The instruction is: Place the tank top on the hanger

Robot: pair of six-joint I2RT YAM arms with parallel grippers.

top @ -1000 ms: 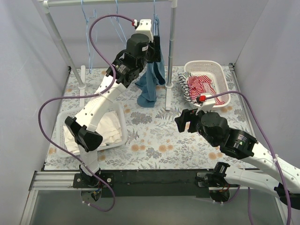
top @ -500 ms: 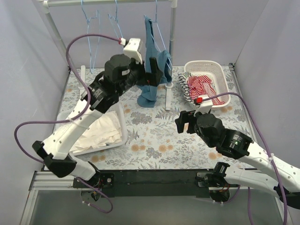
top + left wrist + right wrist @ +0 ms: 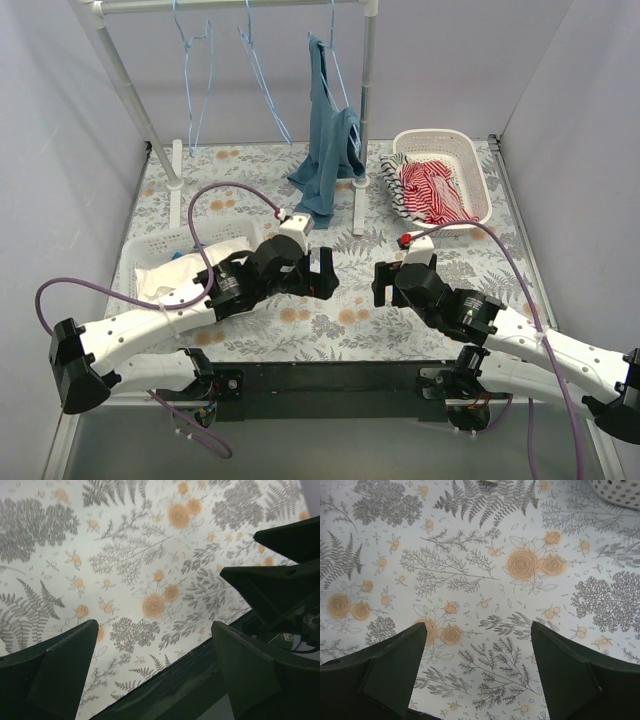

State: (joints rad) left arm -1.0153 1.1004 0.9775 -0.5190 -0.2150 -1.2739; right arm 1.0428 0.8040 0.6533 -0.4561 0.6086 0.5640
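Looking down on the tank top (image 3: 322, 150), hung on the hanger (image 3: 341, 72) up on the back rail (image 3: 230, 5). Hangs long and bunched, all to one side, not spread flat. Reaches down toward the table (image 3: 250, 170), right by the rail's post (image 3: 364, 120). Two more hangers (image 3: 193, 70) on the same rail, off to its left.

Down near the front, left claw (image 3: 322, 272) spread wide, holding nothing, well above the flowers on the table. Same for the right claw (image 3: 384, 282): spread wide, holding nothing, near the left one and facing it. Both well apart from the tank top.

Off to the right, a white basket (image 3: 470, 150) with a striped cloth (image 3: 425, 190) in it. Off to the left, another basket (image 3: 140, 255) with a white cloth (image 3: 165, 280).
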